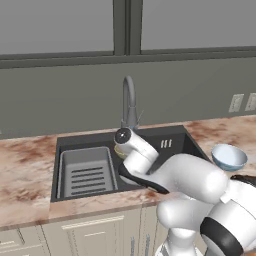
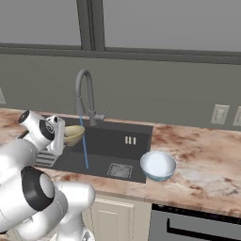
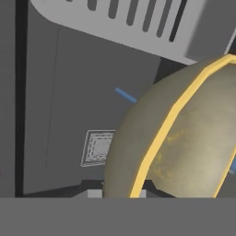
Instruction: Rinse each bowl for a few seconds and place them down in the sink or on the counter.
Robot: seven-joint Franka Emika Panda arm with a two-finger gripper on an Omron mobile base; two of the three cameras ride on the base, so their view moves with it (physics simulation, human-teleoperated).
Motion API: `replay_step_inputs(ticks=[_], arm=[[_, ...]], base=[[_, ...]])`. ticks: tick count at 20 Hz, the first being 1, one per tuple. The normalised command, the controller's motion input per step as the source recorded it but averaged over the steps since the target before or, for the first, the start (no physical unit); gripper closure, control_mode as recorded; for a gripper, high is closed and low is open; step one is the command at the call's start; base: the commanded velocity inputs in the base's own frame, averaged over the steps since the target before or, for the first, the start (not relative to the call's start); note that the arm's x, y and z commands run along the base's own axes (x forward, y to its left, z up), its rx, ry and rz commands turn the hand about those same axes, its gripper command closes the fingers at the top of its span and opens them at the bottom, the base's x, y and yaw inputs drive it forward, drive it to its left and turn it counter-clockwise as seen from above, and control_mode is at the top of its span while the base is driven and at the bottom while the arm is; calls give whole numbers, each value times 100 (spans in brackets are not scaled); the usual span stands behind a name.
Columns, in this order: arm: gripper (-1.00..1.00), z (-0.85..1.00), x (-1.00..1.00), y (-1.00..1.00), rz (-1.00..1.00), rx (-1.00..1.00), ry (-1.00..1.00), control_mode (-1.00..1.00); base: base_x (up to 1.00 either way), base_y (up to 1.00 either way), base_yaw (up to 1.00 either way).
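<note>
Olive-gold bowl (image 2: pixel 74 134) hangs over the sink (image 2: pixel 136 131), beside the water stream (image 2: pixel 84 150) — gripper (image 2: pixel 60 136) apparently pinched narrow on its rim. Stiff, light, probably slick when wet; thin rim is the hold. Blue bowl (image 2: pixel 158 165) waits on the counter (image 2: pixel 202 160).

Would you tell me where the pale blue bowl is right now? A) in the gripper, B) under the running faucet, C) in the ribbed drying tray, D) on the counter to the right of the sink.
D: the pale blue bowl sits on the counter right of the sink, while the gripper holds the olive-gold bowl.
</note>
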Motion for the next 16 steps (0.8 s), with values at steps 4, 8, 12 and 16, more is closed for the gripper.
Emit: replay_step_inputs(ticks=[4, 8, 12, 16], arm=[[100, -13, 25, 0, -1, -3, 2, -100], [100, -14, 26, 0, -1, -2, 2, -100], [100, -13, 24, 0, -2, -2, 1, -100], [100, -13, 25, 0, -2, -2, 1, -100]], base=[[0, 0, 0], [0, 0, 0], [0, 0, 0], [0, 0, 0]])
